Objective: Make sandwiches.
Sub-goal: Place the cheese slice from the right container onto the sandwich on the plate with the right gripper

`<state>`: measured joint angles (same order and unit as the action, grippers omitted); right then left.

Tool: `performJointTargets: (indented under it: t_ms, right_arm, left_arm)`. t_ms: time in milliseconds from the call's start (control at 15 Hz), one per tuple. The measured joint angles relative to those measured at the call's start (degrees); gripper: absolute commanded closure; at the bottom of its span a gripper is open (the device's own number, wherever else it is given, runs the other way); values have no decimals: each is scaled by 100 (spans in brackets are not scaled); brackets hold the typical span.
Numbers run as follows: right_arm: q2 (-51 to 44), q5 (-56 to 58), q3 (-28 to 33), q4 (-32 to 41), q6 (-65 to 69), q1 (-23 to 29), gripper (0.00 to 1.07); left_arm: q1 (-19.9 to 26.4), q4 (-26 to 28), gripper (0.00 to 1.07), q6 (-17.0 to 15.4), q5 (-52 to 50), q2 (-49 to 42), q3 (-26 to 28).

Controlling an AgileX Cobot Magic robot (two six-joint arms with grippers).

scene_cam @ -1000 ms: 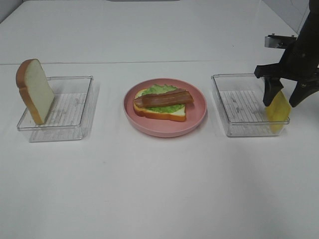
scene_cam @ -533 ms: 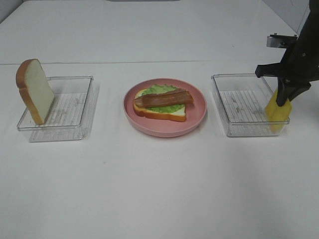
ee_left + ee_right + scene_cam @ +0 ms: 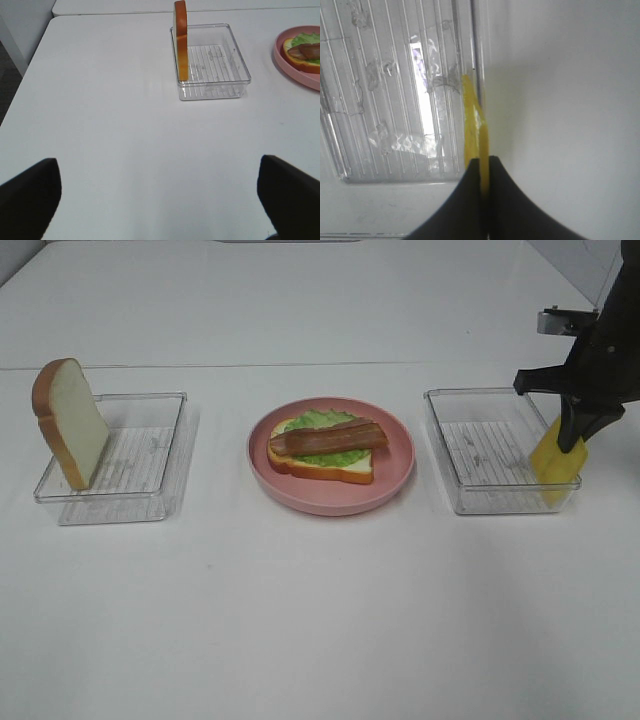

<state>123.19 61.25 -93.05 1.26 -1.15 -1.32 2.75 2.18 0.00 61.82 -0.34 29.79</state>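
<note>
Right end effector [image 3: 570,438] just snapped shut, now pinching the cheese square [image 3: 556,468] upright against the outer wall of the clear tray [image 3: 470,502] | can't tell if it's lifted yet | open-faced sandwich [image 3: 322,452] waits on pink plate [image 3: 335,502], middle of worktop [image 3: 320,620] | cheese layer's next, probably

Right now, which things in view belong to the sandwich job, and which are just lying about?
Part of the job:
- half-built sandwich: bread, lettuce, bacon
- upright bread slice
- cheese slice, pinched by the right end effector

Not ingredients, only carrying things:
- pink plate under the sandwich
- left clear tray
- right clear tray
</note>
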Motion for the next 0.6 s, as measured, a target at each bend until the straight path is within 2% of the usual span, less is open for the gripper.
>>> performJointTargets:
  t_ms: [533, 600]
  right_arm:
    - [-458, 0, 0, 57, 0, 6, 107]
    - [-642, 0, 0, 241, 0, 6, 107]
  left_arm:
    - [0, 0, 6, 0, 0, 0, 0]
    - [0, 0, 6, 0, 0, 0, 0]
